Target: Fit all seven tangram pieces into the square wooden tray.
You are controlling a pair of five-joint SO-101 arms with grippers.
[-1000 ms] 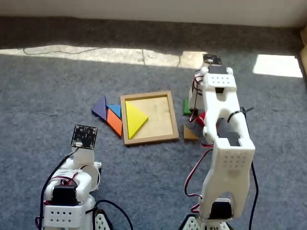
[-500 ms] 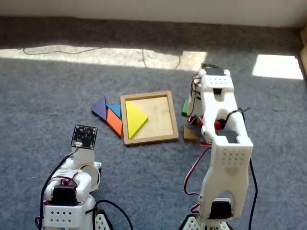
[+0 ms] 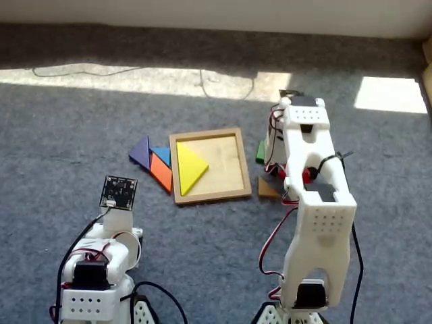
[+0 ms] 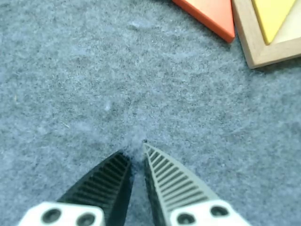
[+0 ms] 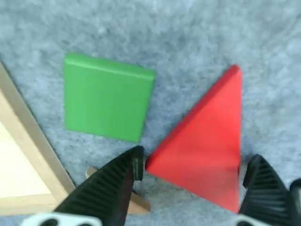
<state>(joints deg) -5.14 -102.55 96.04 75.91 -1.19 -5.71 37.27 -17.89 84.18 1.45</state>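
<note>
Right wrist view: my right jaws, wide, shifted within the last second, now straddle red triangle (image 5: 202, 141) on carpet (image 5: 188, 28); pickup lined up, I judge. Beyond: green square (image 5: 106, 99), tray (image 5: 26, 132). High view: yellow triangle (image 3: 187, 165) alone seated. Left jaws: nearly closed.

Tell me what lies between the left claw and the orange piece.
Nothing but bare grey carpet. The left wrist view shows the left claw low over it and the orange piece farther on, beside the tray's corner.
</note>
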